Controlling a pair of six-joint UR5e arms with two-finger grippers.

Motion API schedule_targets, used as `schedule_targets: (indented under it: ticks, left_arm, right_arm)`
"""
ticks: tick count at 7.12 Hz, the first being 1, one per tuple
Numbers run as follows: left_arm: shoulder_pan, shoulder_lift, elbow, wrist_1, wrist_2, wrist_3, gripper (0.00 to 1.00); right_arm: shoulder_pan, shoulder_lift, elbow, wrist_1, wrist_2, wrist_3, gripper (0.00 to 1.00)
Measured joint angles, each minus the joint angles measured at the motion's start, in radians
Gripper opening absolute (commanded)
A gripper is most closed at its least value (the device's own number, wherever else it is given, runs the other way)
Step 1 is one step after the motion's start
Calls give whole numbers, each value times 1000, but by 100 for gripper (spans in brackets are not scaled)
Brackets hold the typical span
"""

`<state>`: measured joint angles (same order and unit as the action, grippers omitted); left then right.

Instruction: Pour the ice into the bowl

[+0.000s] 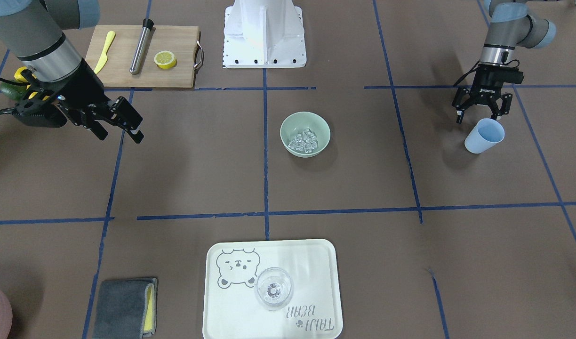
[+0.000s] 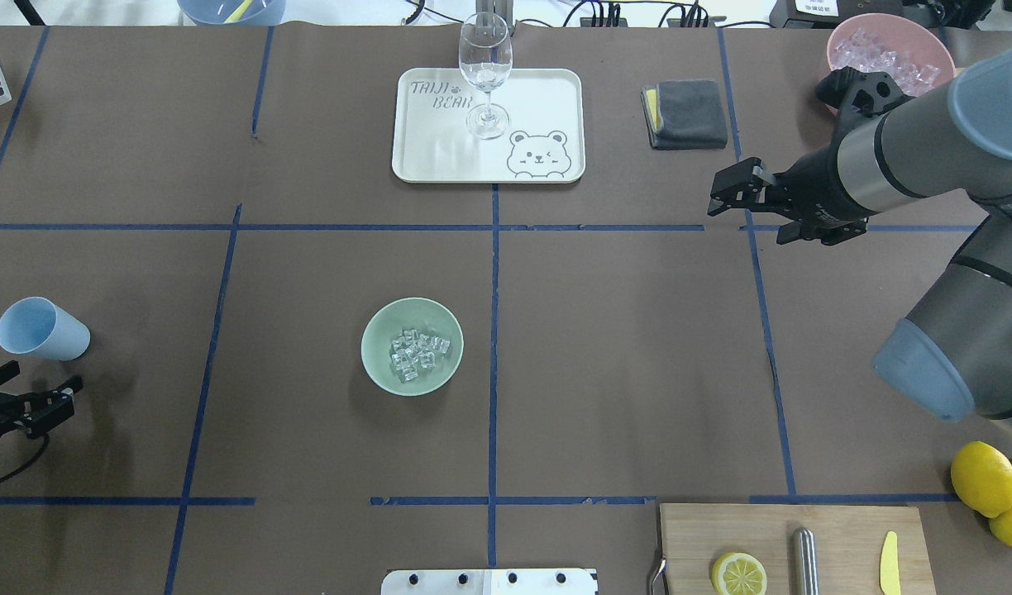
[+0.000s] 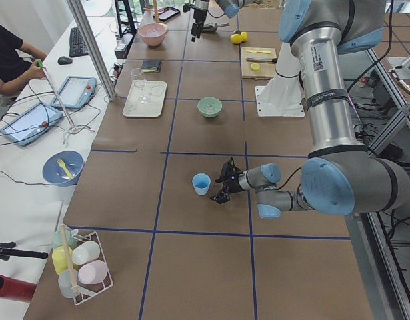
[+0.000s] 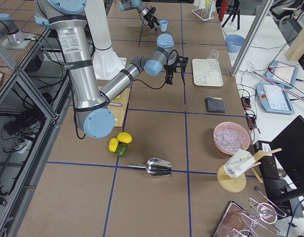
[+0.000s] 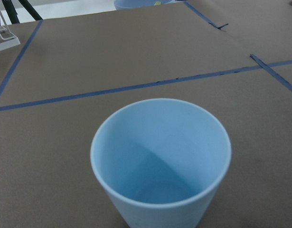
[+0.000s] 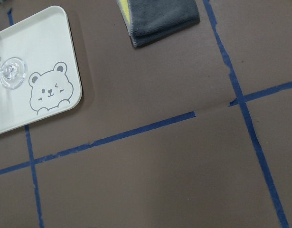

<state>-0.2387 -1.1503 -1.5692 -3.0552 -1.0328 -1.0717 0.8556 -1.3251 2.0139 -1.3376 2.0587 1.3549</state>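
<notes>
The ice [image 1: 306, 140] lies heaped inside the mint-green bowl [image 1: 292, 123] on the bench [image 1: 344, 188]. Well away from the bowl, the empty blue cup [image 1: 484, 135] stands just beside the left fingers [image 1: 459, 113], which are spread and hold nothing. On the bowl's opposite side the right fingers [image 1: 128, 120] hover, parted and empty.

Overhead, front cams face each other, share bowl [image 2: 380, 355]. Side cams at opp. ends, wide. L wrist close on cup [image 5: 160, 161].
</notes>
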Motion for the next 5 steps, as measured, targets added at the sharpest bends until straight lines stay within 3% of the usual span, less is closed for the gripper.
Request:
schedule_targets:
  ticks: [3, 5]
  left_arm:
    - [-15, 123, -95, -1, -188, 129, 100]
    - [-124, 155, -106, -3, -297, 275, 100]
  right_arm:
    - [-13, 0, 14, -1, 3, 3, 100]
    - [-65, 23, 29, -6, -8, 27, 100]
